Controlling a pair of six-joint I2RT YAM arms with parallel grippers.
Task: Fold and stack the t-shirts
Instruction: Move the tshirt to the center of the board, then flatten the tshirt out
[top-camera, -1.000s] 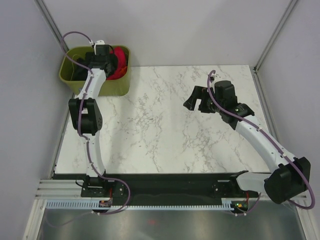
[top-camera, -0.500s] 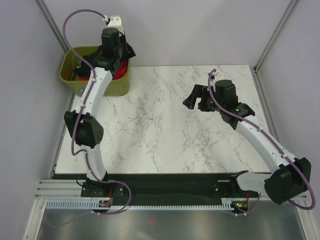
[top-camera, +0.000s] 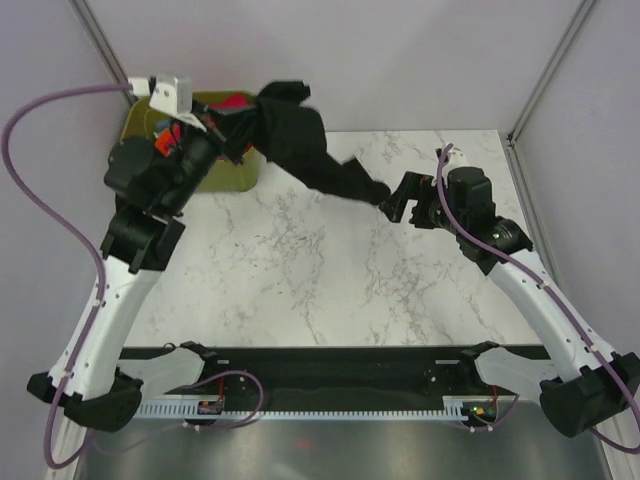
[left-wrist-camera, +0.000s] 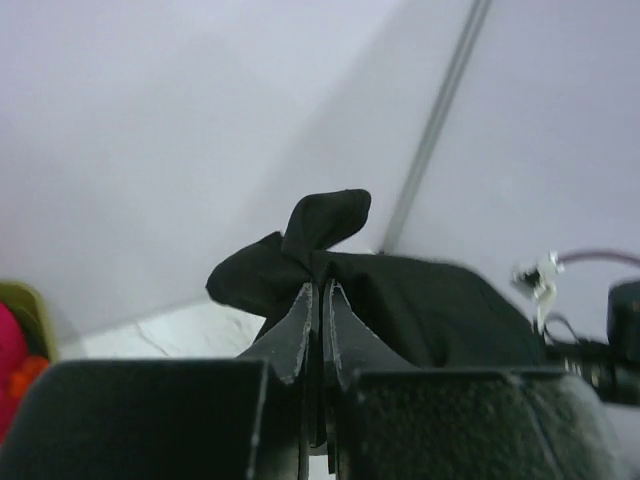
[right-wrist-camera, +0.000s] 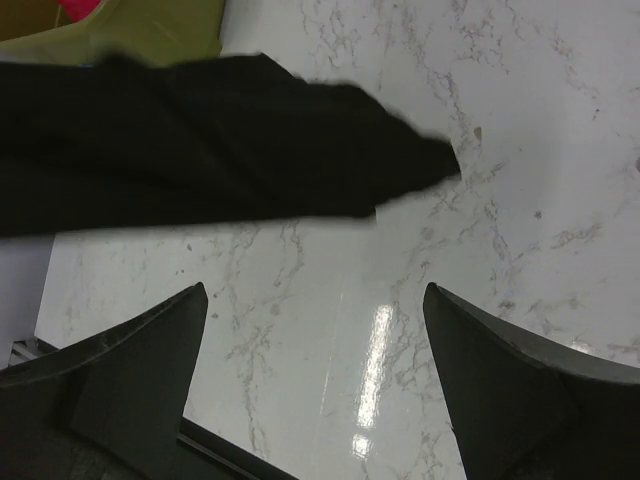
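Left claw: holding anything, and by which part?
Yes: the left claw is shut on the black tee, pinching a bunched bit of cloth; which part cannot be told.

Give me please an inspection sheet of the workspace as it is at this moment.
Surface: white marble table, glossy.
Job's things: black t-shirt hangs from the left gripper, its free end near the right gripper; pink-red cloth in the bin.
Clutter: olive-green bin, far left corner.
Grippers: left shut on the shirt; right open, holding nothing.
Cables: purple cable loops wide off the left arm.
Surroundings: plain grey walls.
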